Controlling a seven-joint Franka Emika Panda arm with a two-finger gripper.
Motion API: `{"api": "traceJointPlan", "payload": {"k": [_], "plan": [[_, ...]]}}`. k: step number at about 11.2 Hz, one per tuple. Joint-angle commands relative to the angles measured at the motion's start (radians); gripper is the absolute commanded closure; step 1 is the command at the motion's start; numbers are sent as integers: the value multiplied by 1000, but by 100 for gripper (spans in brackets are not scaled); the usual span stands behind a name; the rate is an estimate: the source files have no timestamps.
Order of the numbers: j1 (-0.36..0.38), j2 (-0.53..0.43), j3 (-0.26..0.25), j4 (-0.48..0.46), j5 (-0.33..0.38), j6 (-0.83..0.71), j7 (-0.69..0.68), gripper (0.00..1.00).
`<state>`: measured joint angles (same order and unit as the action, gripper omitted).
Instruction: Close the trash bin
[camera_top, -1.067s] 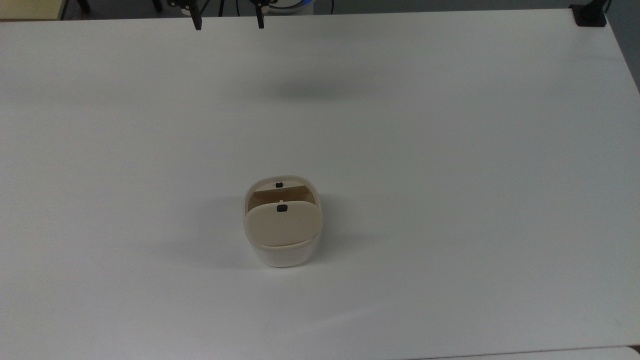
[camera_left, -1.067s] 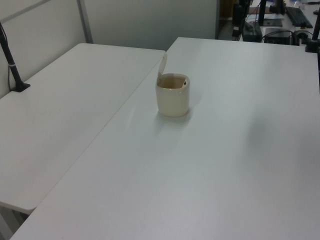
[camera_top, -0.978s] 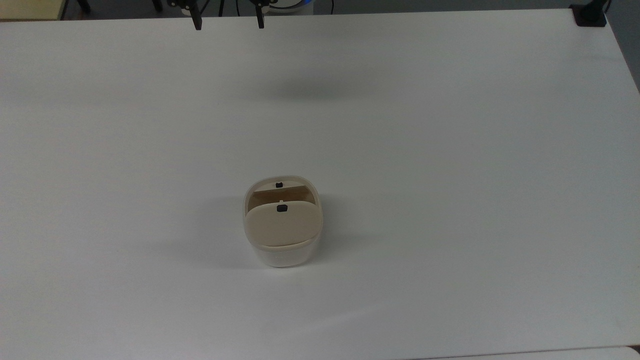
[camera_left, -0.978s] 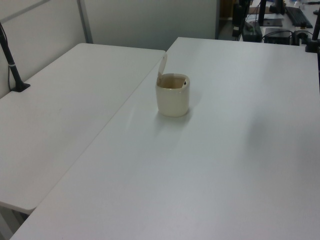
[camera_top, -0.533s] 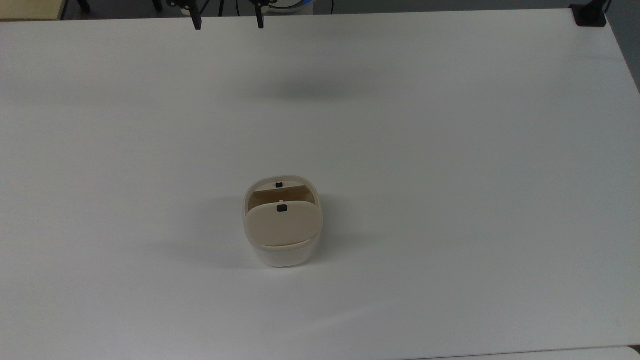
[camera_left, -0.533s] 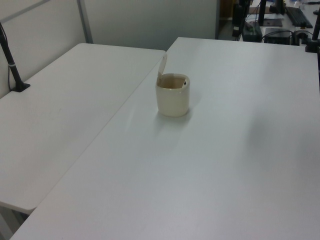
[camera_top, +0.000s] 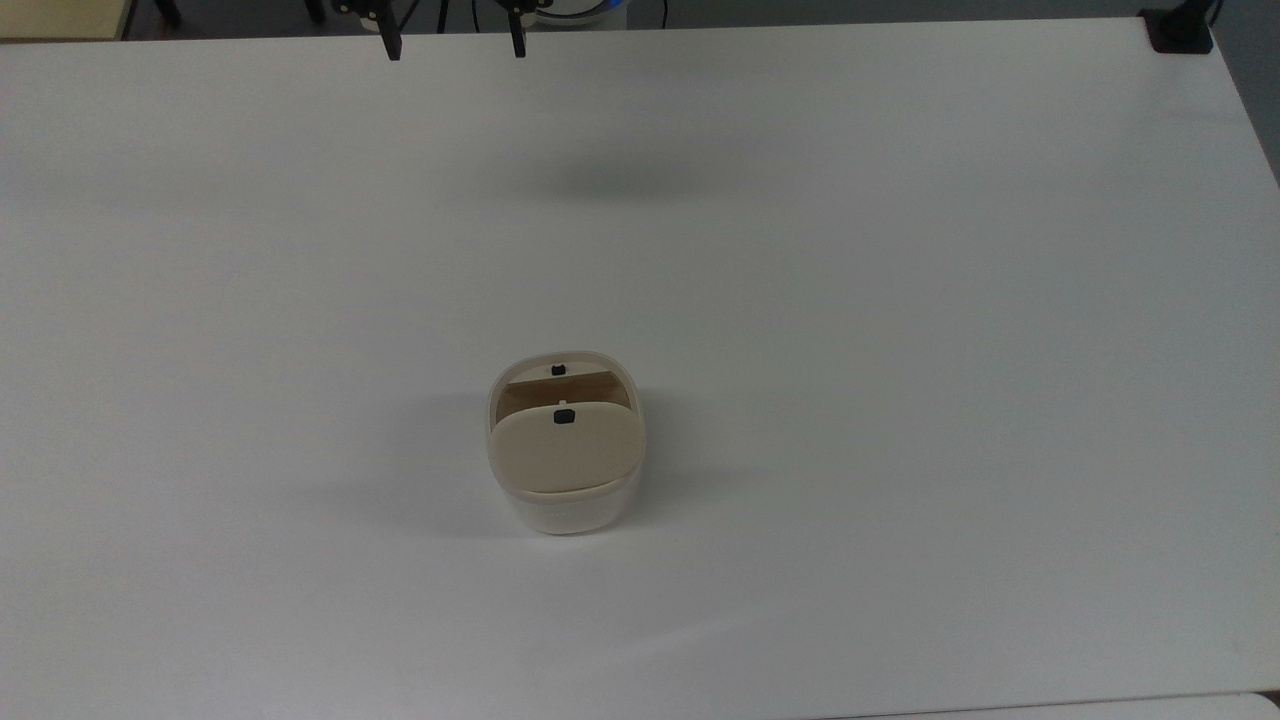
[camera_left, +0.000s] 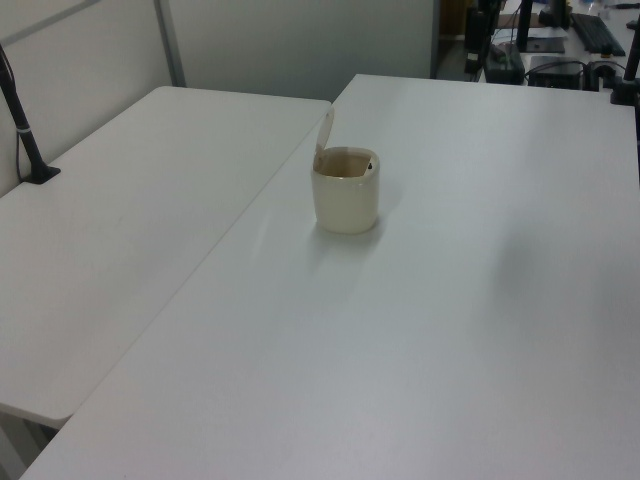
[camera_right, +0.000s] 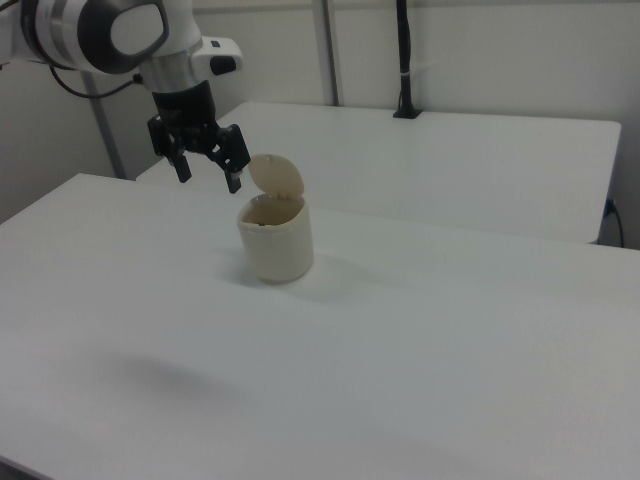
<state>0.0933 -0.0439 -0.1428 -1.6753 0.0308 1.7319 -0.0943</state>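
The trash bin (camera_top: 567, 508) stands near the middle of the white table (camera_top: 900, 300), whitish body with a cream rim. Its beige lid (camera_top: 565, 447) is raised on its hinge, tilted up and back, and carries a small black latch mark. The left view shows the bin (camera_left: 346, 197) with the lid (camera_left: 325, 133) standing nearly upright at the left view's left side of the rim. My gripper (camera_top: 455, 45) hangs open and holds nothing at the top view's upper edge, far from the bin. In the right view the gripper (camera_right: 209, 178) is in the air, to the right view's left of the lid (camera_right: 277, 177).
A second white table (camera_left: 120, 210) adjoins along the left view's left, with a black pole clamped to it (camera_left: 25, 130). Another black clamp (camera_top: 1180, 30) sits at the table corner on the top view's upper right. Desks with equipment (camera_left: 560, 40) stand beyond the table.
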Motion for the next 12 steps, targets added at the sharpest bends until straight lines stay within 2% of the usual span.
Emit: {"api": "traceJointPlan", "payload": {"k": [1,5,7,9,10,11,12], "plan": [[11,21,-8,3,21,72,101,0],[22,126,6,83,23,274,434,0],[58,223,6,159,12,389,694,1],[62,275,6,199,18,483,889,8],[63,300,6,219,18,514,1036,11],[71,329,3,247,15,535,1177,29],[71,352,2,274,15,555,1261,58]]}}
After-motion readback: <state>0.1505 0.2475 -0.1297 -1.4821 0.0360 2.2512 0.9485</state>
